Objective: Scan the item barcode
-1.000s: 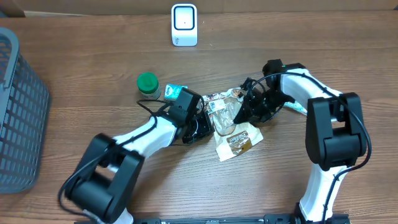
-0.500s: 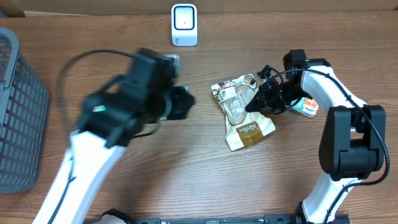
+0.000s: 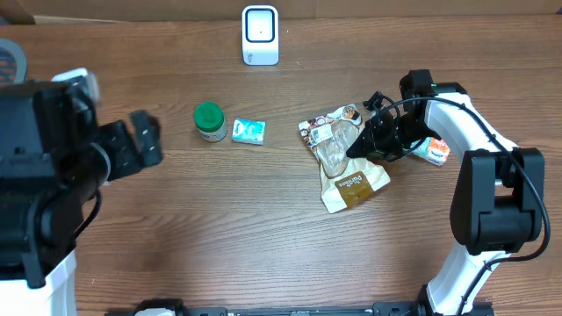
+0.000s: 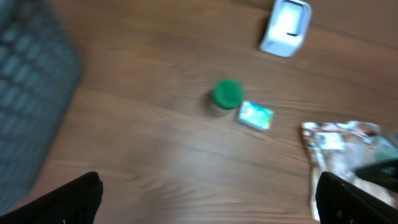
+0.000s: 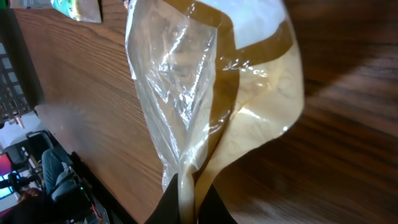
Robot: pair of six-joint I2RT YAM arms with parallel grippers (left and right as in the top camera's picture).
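Observation:
The item, a crumpled brown and clear snack bag [image 3: 344,167], lies right of the table's middle. My right gripper [image 3: 367,146] is shut on the bag's right edge. In the right wrist view the bag [image 5: 205,93] hangs out from between the closed right gripper [image 5: 188,200]. The white scanner [image 3: 260,35] stands at the back centre, far from the bag. My left gripper [image 3: 149,140] is raised high at the left, open and empty. In the left wrist view, which is blurred, the left gripper [image 4: 211,204] spreads wide over bare wood, with the scanner [image 4: 285,26] and bag [image 4: 348,144] beyond.
A green-lidded jar [image 3: 209,121] and a small teal packet [image 3: 248,132] sit left of the bag. An orange and white packet [image 3: 434,151] lies by the right arm. A grey basket [image 4: 31,93] stands at the far left, mostly hidden overhead by the left arm.
My left arm has let go of the bag, lifted up and swung left, its gripper opening wide. The right gripper pulled the bag slightly right, then held still.

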